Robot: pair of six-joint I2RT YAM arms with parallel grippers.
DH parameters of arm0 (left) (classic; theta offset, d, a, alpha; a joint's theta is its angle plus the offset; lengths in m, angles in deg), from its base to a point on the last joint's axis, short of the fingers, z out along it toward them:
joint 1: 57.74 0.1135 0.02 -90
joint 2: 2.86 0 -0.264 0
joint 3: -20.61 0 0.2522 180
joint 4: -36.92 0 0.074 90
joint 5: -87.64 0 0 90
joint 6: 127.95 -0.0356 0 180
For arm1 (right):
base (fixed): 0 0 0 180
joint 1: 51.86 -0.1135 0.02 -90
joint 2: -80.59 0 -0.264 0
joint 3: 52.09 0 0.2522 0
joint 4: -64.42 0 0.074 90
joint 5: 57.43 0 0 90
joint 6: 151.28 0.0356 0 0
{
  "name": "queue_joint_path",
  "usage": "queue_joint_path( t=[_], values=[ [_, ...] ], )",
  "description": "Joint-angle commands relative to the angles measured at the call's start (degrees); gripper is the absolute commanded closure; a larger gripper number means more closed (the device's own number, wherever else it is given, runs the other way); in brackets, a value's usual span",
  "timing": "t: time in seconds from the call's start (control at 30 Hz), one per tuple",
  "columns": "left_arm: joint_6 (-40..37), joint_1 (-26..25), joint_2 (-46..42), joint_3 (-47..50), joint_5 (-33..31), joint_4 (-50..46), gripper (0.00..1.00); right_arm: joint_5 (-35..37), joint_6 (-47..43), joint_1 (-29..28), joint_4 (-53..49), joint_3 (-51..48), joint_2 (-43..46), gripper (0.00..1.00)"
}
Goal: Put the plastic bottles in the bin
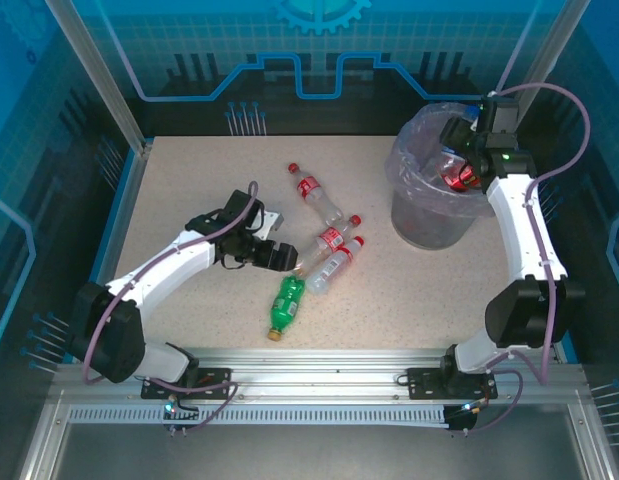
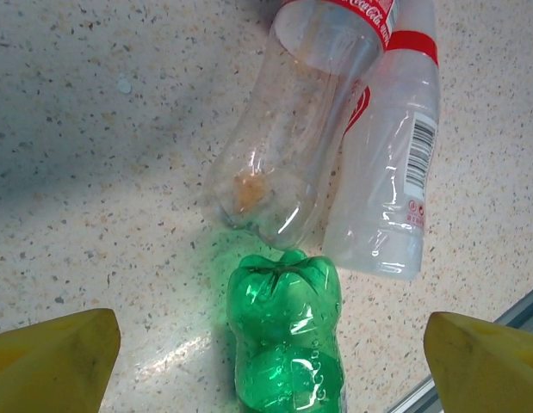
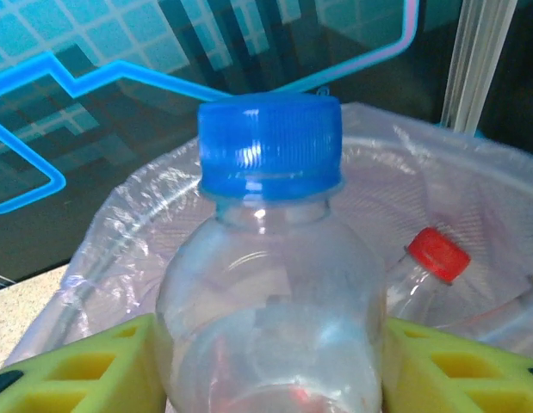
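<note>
The left tool (image 2: 266,370) hung low over the counter (image 2: 94,172) with its yellow fingers (image 2: 55,361) spread wide and nothing gripped. The base of the green bottle (image 2: 283,331) lay on the surface between them, touching neither. Base to base with it lay a clear red-labelled bottle (image 2: 288,138), so close that contact could not be judged. A white-labelled bottle (image 2: 391,172) rested against that one's side. In the top view a lone bottle (image 1: 314,192) with a red cap lay apart from these three, further toward the back of the counter

The right tool (image 3: 270,361) was closed on a blue-capped bottle (image 3: 270,284) – one finger pressed to each side of its clear body, the cap clear of the grip. It held the bottle over the mouth of the bin (image 1: 429,215), which stood at the back right of the counter. The bin's crinkled pale liner (image 3: 120,224) showed behind the bottle, and a red-capped bottle (image 3: 430,267) already lay inside
</note>
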Motion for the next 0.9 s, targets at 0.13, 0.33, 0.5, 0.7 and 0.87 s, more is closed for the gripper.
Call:
queue_joint_path(
  t=[0.13, 0.33, 0.5, 0.7, 0.87],
  values=[
    [-1.6, -0.8, 1.4, -2.9, -0.5, -2.2, 0.08, -3.9, 8.1, 1.1, 1.2, -3.5, -4.1, 0.41],
    [-1.9, -1.1, 2.4, -3.2, -1.0, -2.4, 0.08, -3.9, 8.8, 1.3, 1.3, -3.3, -4.5, 0.26],
    [-1.8, -1.3, 3.0, -2.9, -1.0, -1.7, 0.08, -2.0, 6.2, 1.2, -1.2, 0.4, -2.4, 0.18],
    [-1.4, -1.8, 4.1, -2.8, -0.4, -0.7, 0.08, -1.2, 3.5, 1.4, -3.3, 3.0, 0.0, 0.18],
    [-2.7, -1.9, 3.2, -3.6, 0.4, -3.5, 0.07, -4.2, 1.5, 1.2, -4.4, 4.2, 1.8, 0.19]
  ],
)
